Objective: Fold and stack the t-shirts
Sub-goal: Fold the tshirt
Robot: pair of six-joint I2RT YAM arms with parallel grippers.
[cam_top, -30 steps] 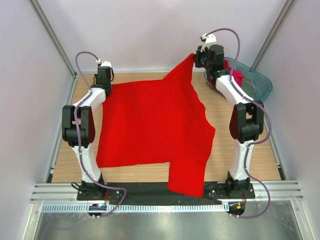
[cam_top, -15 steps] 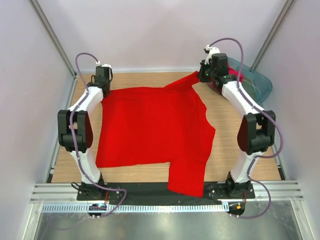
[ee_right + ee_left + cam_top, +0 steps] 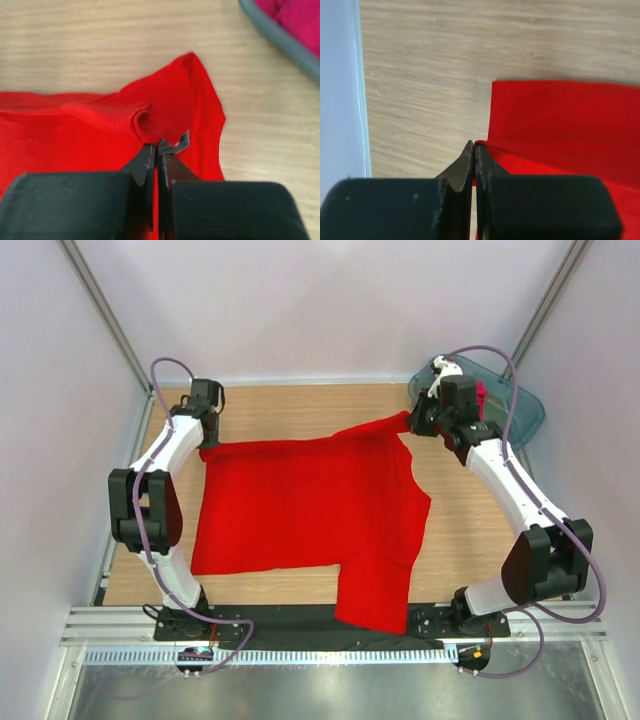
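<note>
While clamped shut on tee point(image 3: 300, 510) corners, hold both pinches level: left gripper point(image 3: 474, 150) at 10 o'clock, right gripper point(image 3: 158, 146) at 1. Draw far edge taut, lower together, lay flat at centre. Smooth bunched cloth by right pinch; mind overhang at 6 and pink tee point(image 3: 481, 392) in tub point(image 3: 527, 412) at 2.

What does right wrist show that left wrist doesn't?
Right wrist only: the teal tub rim with the crimson-pink t-shirt inside; the red t-shirt bunched at the right gripper. Left wrist only: the pale side wall beside the table; a flat shirt corner in the left gripper. Both: red cloth on wood, pinched by a shut gripper.
</note>
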